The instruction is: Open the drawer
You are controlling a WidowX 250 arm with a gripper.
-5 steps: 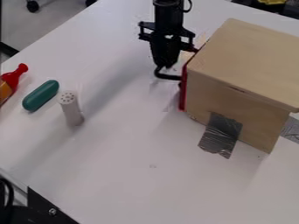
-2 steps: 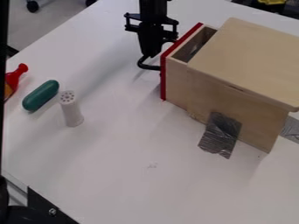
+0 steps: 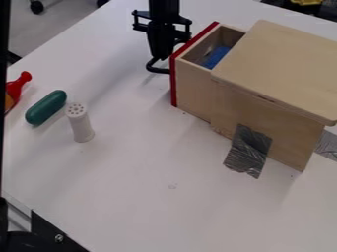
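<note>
Black gripper (image 3: 162,55) is positioned at 12 o'clock, by the handle (image 3: 158,70); it's nearly closed. Drawer (image 3: 192,91) is pulled open between 12 and 1, blue item (image 3: 216,57) held inside. Box (image 3: 276,74) is placed at 2, tape (image 3: 249,151) stuck at 4. Shaker (image 3: 80,125) is stood at 9, green capsule (image 3: 46,107) laid just beside it.

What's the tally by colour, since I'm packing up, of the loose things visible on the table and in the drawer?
Green: 1, the capsule-shaped piece
White: 1, the holed-top shaker
Red with orange: 1, the item at the left
Blue: 1, the object in the drawer
Total: 4
</note>
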